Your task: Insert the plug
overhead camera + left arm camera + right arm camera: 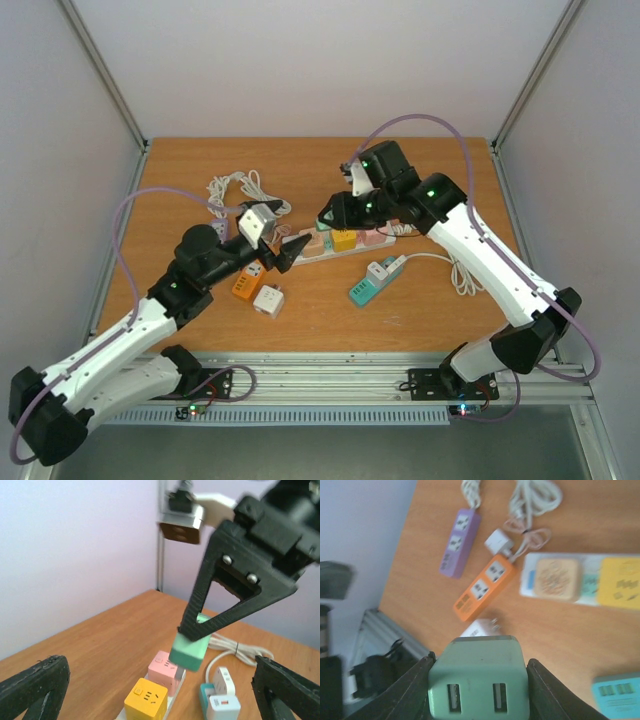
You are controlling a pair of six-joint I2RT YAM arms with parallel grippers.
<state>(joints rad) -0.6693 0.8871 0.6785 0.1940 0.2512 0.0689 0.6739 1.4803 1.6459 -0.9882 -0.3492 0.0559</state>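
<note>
My right gripper (479,680) is shut on a mint-green plug cube (479,677) with two USB ports. In the left wrist view the green plug (190,647) hangs tilted in the right gripper (225,605), high above the white power strip (372,243), beside the pink cube (164,670) and beyond the yellow cube (146,700). Its prongs are still far above the strip. My left gripper (285,252) is open and empty at the strip's left end, with its fingers (35,690) wide apart.
An orange strip (248,282), a white adapter (268,299) and a teal strip with a white plug (375,282) lie near the front. A purple strip (460,542) and coiled white cable (235,190) lie at the left.
</note>
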